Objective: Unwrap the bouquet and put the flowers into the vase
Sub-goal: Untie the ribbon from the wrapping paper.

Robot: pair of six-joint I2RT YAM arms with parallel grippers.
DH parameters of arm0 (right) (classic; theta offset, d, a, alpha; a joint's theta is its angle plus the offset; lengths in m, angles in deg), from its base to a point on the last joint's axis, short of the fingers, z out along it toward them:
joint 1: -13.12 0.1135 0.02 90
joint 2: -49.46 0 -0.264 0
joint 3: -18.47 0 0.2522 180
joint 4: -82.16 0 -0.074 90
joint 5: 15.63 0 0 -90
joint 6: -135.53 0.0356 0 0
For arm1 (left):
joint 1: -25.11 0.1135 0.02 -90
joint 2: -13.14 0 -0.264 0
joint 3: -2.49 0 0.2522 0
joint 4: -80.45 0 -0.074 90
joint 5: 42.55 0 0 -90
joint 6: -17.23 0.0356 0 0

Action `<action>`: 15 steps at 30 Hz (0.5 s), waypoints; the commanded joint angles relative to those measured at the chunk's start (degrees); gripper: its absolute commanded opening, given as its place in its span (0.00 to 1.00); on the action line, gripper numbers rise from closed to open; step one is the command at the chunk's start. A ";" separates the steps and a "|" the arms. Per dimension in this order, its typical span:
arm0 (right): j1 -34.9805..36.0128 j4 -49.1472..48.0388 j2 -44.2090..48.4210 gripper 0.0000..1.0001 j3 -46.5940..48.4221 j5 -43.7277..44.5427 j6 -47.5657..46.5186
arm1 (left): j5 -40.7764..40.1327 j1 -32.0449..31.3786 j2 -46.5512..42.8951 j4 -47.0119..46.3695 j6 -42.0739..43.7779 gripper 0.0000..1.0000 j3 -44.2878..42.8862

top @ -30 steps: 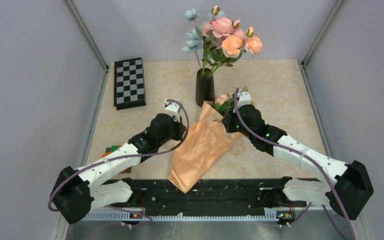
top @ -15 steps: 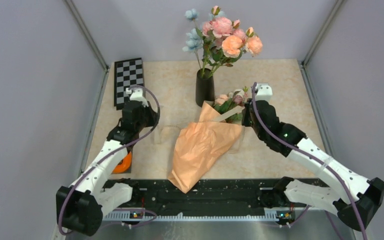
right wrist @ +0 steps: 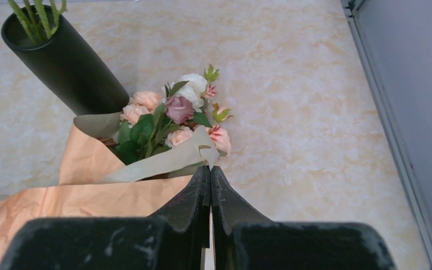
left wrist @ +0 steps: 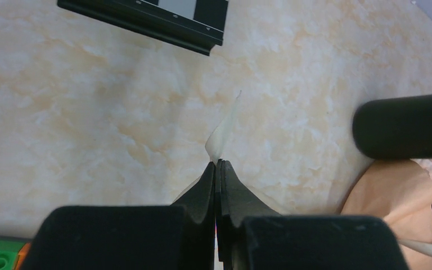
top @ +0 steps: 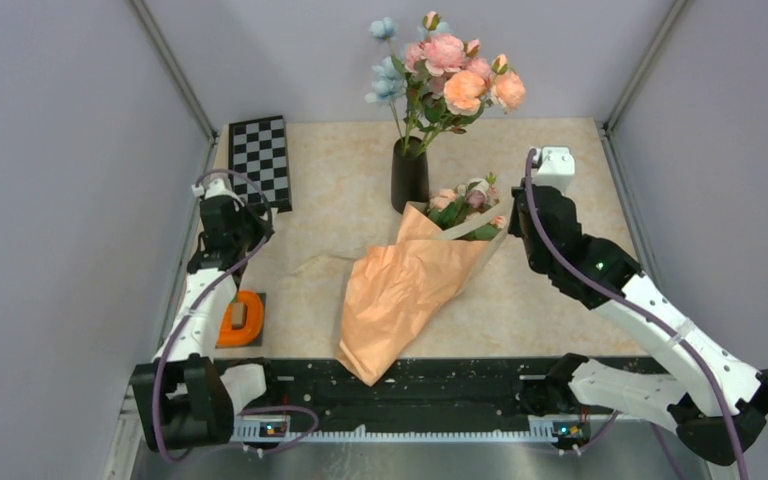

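Observation:
The bouquet (top: pixel 405 285) lies mid-table, its peach paper cone spread toward the near rail. Its flowers (top: pixel 465 205), cream, pink and mauve roses, poke out beside the black vase (top: pixel 409 180). My right gripper (top: pixel 509 225) is shut on one end of the bouquet's pale ribbon; the right wrist view shows the gripper (right wrist: pixel 210 167) pinching it, just below the flowers (right wrist: pixel 174 112). My left gripper (top: pixel 250 228), far left, is shut on the other end of the thin whitish ribbon. In the left wrist view the gripper (left wrist: pixel 217 163) shows no gap.
A taller pink, orange and pale-blue bunch (top: pixel 450 75) stands in the vase. A folded checkerboard (top: pixel 259 165) lies at the back left. An orange piece (top: pixel 240 318) sits by the left arm. Grey walls close in both sides, and a black rail (top: pixel 410 385) runs along the near edge.
Both arms have pulled apart: the left swung out toward the checkerboard and the right drew back to the right. The paper cone has spread wider and the orange piece is uncovered.

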 commanded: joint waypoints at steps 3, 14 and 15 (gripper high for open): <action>0.46 4.77 2.92 0.04 -1.20 5.14 2.63 | 1.77 2.99 1.07 -3.00 -1.88 0.00 -0.09; 0.46 11.15 8.16 0.59 -10.48 4.07 16.68 | 0.76 4.21 0.61 0.51 -2.19 0.46 -1.14; 0.45 10.18 8.01 0.62 -10.66 3.02 15.68 | 0.97 4.21 0.30 1.02 -2.05 0.52 -1.47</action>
